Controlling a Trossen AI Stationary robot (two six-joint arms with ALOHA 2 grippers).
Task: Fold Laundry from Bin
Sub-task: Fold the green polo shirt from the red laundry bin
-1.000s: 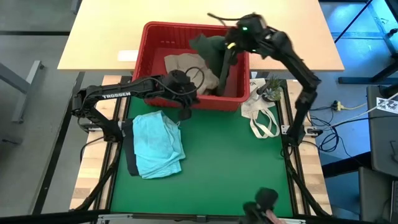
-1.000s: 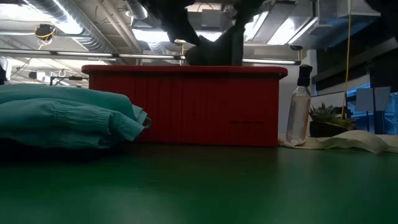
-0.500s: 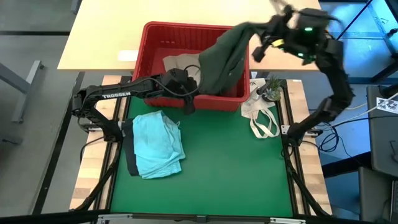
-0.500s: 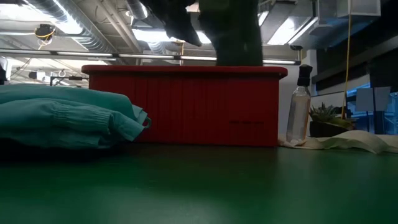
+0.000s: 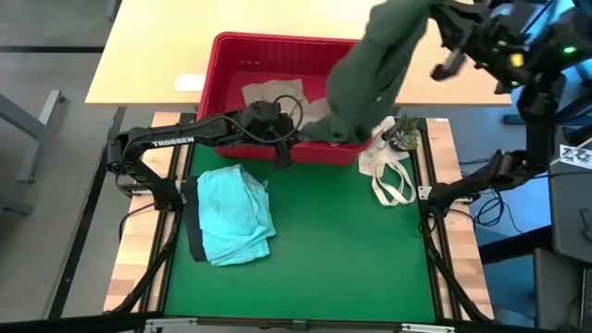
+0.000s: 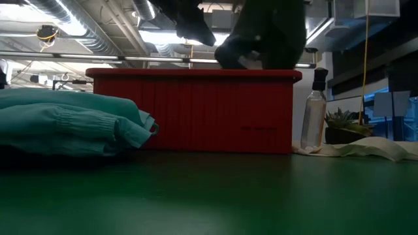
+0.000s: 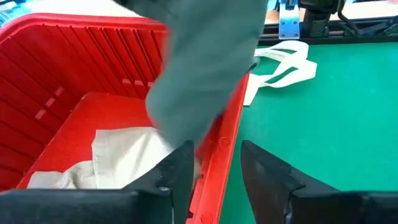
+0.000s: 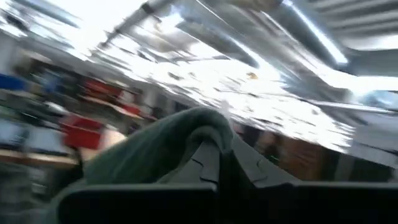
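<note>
One olive garment (image 5: 370,69) now hangs higher from right gripper (image 5: 444,28).

Overhead view evenly lit, sharp. Low view dim and backlit by bright ceiling lights (image 6: 157,36), foreground in shadow. Right wrist view heavily motion-blurred throughout.

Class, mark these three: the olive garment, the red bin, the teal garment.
olive garment (image 5: 370,69), high view, middle of the hanging cloth.
red bin (image 5: 277,40), high view, far rim.
teal garment (image 5: 231,215), high view, centre of the pile.
</note>
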